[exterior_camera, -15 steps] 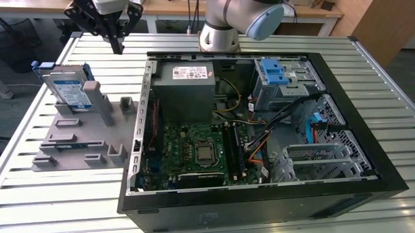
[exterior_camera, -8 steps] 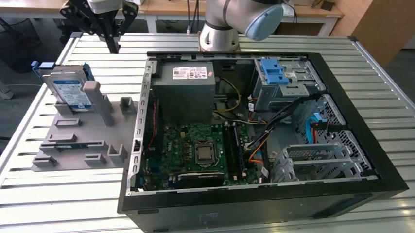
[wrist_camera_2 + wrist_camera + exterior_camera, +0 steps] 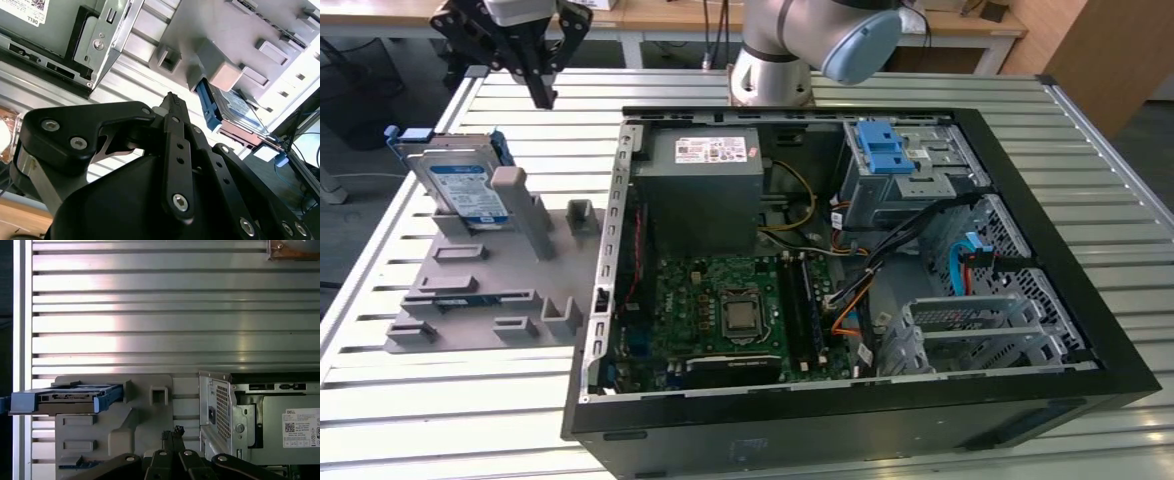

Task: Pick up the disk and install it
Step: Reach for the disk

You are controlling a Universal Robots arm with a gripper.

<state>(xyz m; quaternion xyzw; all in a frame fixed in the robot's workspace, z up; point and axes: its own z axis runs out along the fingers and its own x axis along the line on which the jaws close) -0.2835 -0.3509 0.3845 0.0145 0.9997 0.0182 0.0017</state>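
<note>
Exterior view: the robot arm's gripper (image 3: 543,95) hangs over the slatted metal table (image 3: 454,420), its claw clenched to a point and carrying nothing. It is above and well apart from the disk (image 3: 460,185). The disk stands tilted in a grey fixture (image 3: 494,290) at the exterior view's left, beside the open computer case (image 3: 1067,300). Its labelled face is turned up toward the camera. Its long axis seems to run up out of the fixture.

Second wrist view: the gripper (image 3: 172,100), its 2 fingers pressed together, points toward the fixture (image 3: 225,30). The disk (image 3: 240,107) leans there with 1 blue rail (image 3: 207,107) on its near edge.

First wrist view: the disk (image 3: 70,399) sits edge-on in the fixture (image 3: 115,425), a blue rail along its long side. The gripper (image 3: 175,432) is near the case wall (image 3: 217,405).

The drive looks rigid, fairly heavy for its size and sensitive to knocks. Its bare metal faces are likely slippery, so the likely safest hold is across the 2 long railed sides.
</note>
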